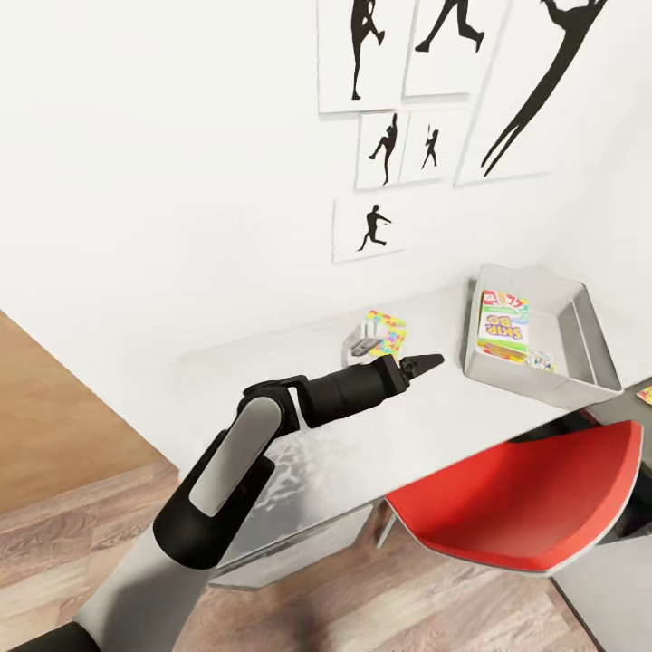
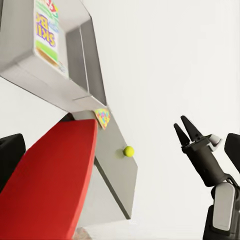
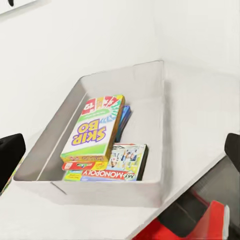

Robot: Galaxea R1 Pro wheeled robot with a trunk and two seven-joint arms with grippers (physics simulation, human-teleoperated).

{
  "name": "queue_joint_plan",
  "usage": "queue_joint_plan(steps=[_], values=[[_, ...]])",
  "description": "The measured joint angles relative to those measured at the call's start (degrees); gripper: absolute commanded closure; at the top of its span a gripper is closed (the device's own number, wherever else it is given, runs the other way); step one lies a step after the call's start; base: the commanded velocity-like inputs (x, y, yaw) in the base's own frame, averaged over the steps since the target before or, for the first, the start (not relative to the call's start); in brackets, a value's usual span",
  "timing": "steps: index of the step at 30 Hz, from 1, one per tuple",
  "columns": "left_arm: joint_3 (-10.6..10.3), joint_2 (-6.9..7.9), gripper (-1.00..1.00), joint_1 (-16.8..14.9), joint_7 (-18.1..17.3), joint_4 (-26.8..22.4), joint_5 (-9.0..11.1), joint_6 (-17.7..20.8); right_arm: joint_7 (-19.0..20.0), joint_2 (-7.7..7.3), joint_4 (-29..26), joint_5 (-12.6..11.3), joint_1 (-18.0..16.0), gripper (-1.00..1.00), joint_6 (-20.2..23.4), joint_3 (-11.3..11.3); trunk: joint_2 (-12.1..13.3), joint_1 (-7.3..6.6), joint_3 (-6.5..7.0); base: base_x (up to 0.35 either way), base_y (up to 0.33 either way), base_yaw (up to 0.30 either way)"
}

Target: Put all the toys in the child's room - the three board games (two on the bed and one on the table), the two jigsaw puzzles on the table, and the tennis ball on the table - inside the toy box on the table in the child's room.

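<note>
The grey toy box stands on the light desk top. Inside lie the Skip-Bo game, the Monopoly game and a blue game under Skip-Bo. One jigsaw puzzle lies by the wall, just behind my left gripper, which hovers open and empty left of the box. A second puzzle lies to the right of the box. The tennis ball rests on the dark top. My right gripper hangs high, open, empty.
A red chair is tucked under the desk, below the toy box. A small white-grey object sits beside the nearer puzzle. Baseball silhouette prints hang on the white wall. Wood floor lies to the left.
</note>
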Motion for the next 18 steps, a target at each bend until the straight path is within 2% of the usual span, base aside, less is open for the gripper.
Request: queue_joint_plan(steps=[7, 12, 18], values=[[-2.7, -0.22, -1.0, -0.2, -0.2, 0.0, 0.0, -1.9, 0.0, -0.13, -0.5, 1.6, 1.7, -1.0, 0.1, -2.0, 0.0, 0.0, 0.16, -0.01, 0.0, -0.269], [-3.3, -0.34, -1.0, -0.4, -0.1, 0.0, 0.1, -2.4, 0.2, 0.07, -1.0, 2.4, 2.3, -1.0, 0.3, -2.3, 0.0, 0.0, 0.28, -0.004, 0.0, -0.275], [-3.8, -0.36, -1.0, -0.6, 0.7, 0.0, 0.0, -2.6, 1.2, 0.8, -3.1, 2.6, 5.2, -1.0, 0.5, -2.0, 0.0, 0.0, 0.42, -0.001, 0.0, -0.278]])
